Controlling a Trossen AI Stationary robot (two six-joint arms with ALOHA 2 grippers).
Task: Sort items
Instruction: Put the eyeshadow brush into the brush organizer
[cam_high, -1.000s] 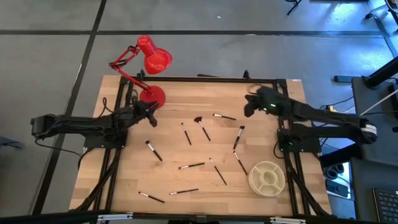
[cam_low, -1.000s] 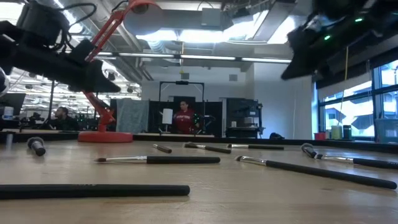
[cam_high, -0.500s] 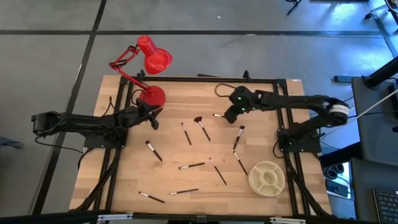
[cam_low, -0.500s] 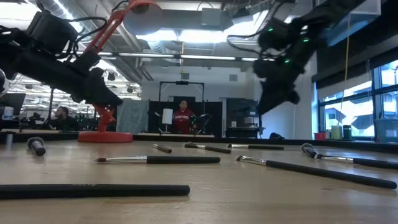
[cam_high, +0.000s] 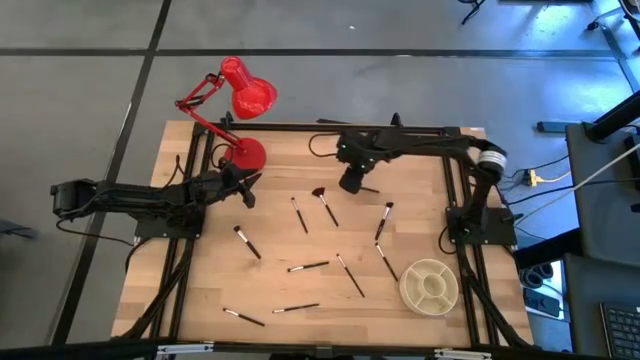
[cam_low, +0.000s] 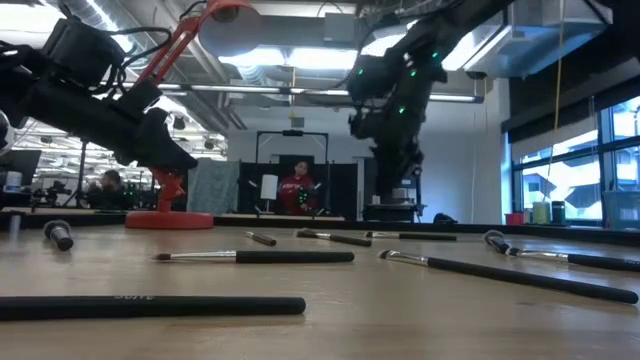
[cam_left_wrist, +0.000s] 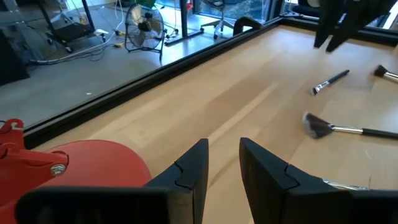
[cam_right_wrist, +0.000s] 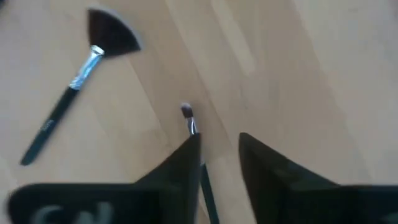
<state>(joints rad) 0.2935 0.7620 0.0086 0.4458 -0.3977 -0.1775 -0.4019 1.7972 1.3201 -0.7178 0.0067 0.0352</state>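
Right gripper (cam_high: 352, 184), jaws slightly apart, is hovering over the small brush (cam_right_wrist: 189, 121) at upper centre of the surface (cam_high: 300, 310). Should centre on handle w/ jaws straddling before closing. Left gripper (cam_high: 246, 192), jaws apart, is waiting by lamp (cam_high: 235, 100).

About ten thin black-handled makeup brushes (cam_high: 327, 209) flat and scattered across the wooden tabletop

overhead straight down, low level, wrists close

Red lamp (cam_high: 240, 110), cream dish (cam_high: 430, 286), person (cam_low: 293, 190) bkgd.
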